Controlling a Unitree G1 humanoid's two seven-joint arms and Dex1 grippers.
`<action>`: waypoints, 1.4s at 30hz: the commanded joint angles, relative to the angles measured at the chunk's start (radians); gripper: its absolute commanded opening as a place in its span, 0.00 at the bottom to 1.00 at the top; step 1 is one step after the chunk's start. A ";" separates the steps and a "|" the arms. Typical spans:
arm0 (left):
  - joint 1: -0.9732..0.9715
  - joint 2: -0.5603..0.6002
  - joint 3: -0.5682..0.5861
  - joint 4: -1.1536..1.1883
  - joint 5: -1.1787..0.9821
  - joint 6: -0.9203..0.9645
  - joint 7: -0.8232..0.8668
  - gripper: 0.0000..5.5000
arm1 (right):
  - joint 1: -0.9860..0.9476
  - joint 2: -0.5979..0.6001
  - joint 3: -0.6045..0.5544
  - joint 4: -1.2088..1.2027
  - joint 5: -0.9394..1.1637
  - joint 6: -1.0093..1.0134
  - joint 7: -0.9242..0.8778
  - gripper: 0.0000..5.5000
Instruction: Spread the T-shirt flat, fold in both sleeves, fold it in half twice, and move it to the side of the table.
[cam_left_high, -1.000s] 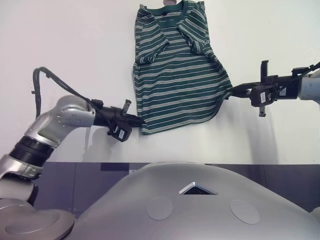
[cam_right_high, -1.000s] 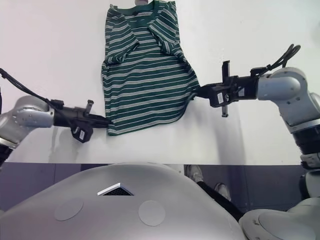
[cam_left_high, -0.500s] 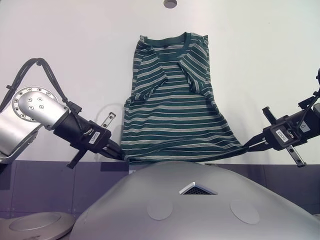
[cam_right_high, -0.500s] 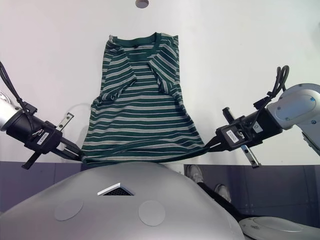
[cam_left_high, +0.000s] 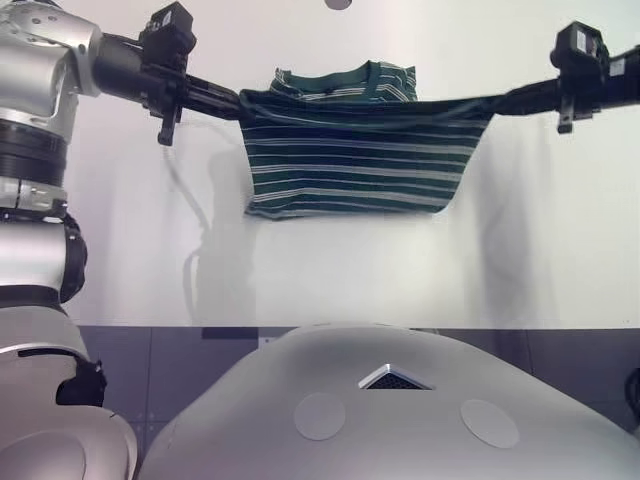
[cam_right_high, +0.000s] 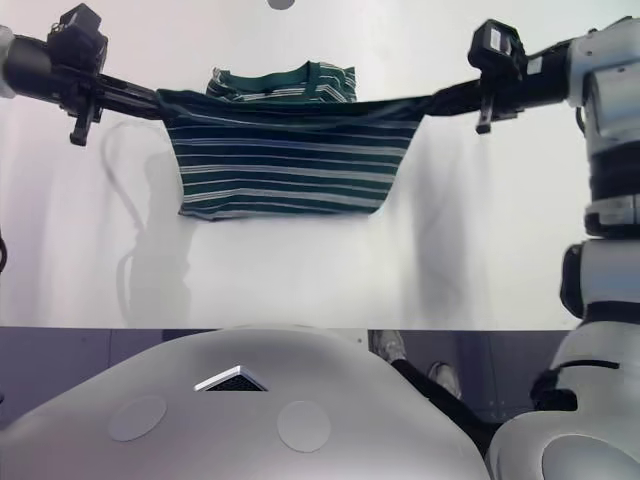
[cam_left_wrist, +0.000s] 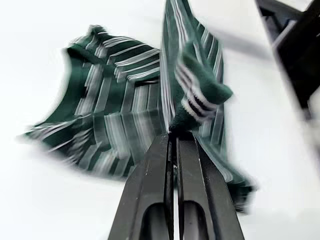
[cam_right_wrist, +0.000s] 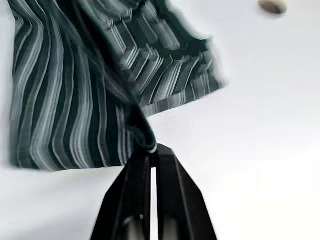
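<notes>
Left eye view: left gripper (cam_left_high: 233, 100) & right gripper (cam_left_high: 497, 99), each pinching a hem corner, now swing the shirt (cam_left_high: 355, 160) up twd its collar, so 1st half-fold's underway imo.

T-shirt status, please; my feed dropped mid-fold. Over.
Left claw shut on T-shirt hem corner; right claw same. Hem taut between them, collar on table. Small round object beyond collar, apart.

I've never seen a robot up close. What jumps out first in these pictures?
A green striped T-shirt is pulled taut like a banner over the far part of the white table. The left pincer and the right pincer each pinch one corner of it, with the arms spread wide. Its collar end lies on the table behind.
</notes>
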 joint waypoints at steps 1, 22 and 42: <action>-0.053 -0.051 -0.005 0.163 0.148 -0.145 0.081 0.00 | -0.097 0.127 -0.018 0.187 -0.096 -0.115 -0.164 0.00; 0.242 -0.525 0.691 -0.370 -0.031 -0.338 1.265 0.38 | 0.324 0.633 -0.018 -0.651 -0.184 0.234 -1.035 0.40; 0.354 -0.677 0.582 -0.673 0.065 -0.338 1.443 0.38 | 0.499 0.150 0.478 -0.720 -0.275 0.078 -0.284 0.40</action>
